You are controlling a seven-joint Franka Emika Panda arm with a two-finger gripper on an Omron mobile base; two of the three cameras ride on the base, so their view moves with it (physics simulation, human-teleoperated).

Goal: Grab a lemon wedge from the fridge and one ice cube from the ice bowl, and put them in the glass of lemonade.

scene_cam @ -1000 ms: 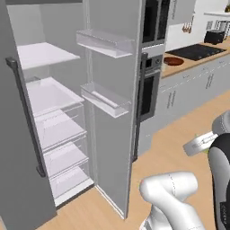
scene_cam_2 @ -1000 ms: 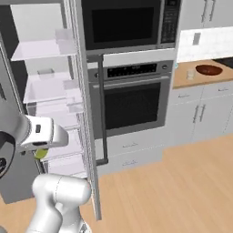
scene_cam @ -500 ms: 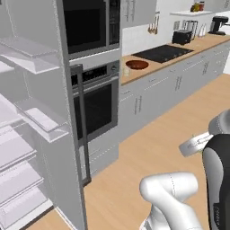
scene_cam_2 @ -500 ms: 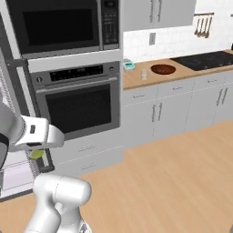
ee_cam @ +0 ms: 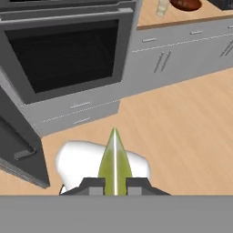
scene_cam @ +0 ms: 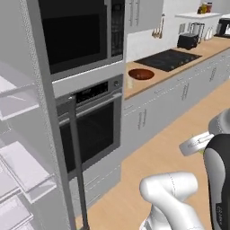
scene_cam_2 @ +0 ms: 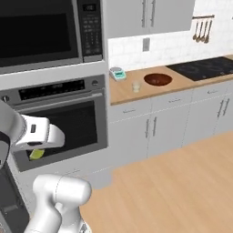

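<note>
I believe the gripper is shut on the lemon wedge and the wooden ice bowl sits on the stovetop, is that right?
Not quite. The gripper is shut on the lemon wedge, but the ice bowl sits on the wooden counter, left of the stovetop, as the right base view shows.

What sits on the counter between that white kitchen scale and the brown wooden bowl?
The glass of lemonade stands there, between the white scale and the ice bowl, nearer the counter's front edge. The right base view shows it.
</note>
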